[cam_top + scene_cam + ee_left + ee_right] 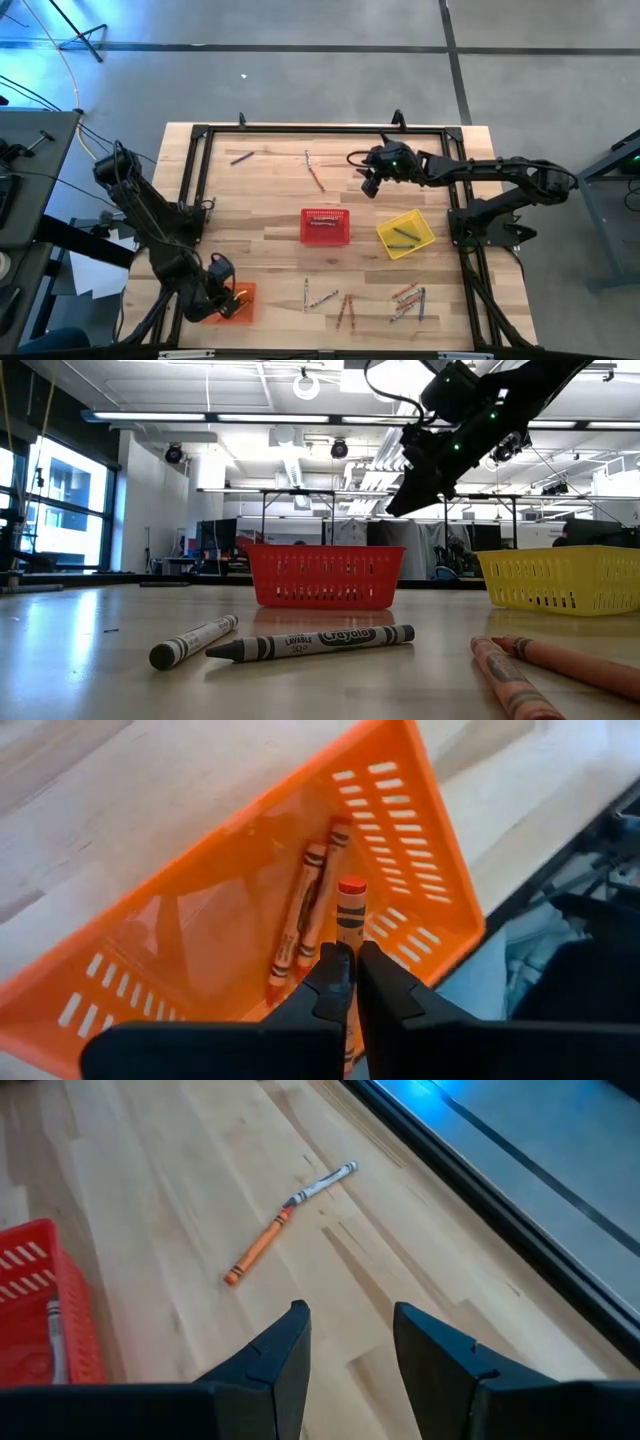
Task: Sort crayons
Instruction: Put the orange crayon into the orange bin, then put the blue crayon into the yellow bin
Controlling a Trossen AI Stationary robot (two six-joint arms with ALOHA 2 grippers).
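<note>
Left gripper (354, 970) clenches 1 orange crayon (349, 910) over the near-left orange basket (400, 810); right gripper (348, 1342) hangs released at the far side.

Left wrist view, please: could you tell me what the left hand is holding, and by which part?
The left hand is shut on an orange crayon around its middle, above the orange basket; its tip points away.

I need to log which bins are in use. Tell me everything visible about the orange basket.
The orange basket is a small rectangular plastic bin with slotted mesh walls and a smooth translucent floor. It sits at the table's near-left corner, under the left gripper. Two orange crayons lie side by side on its floor. The left gripper's jaws are shut on a third orange crayon held over the basket.
</note>
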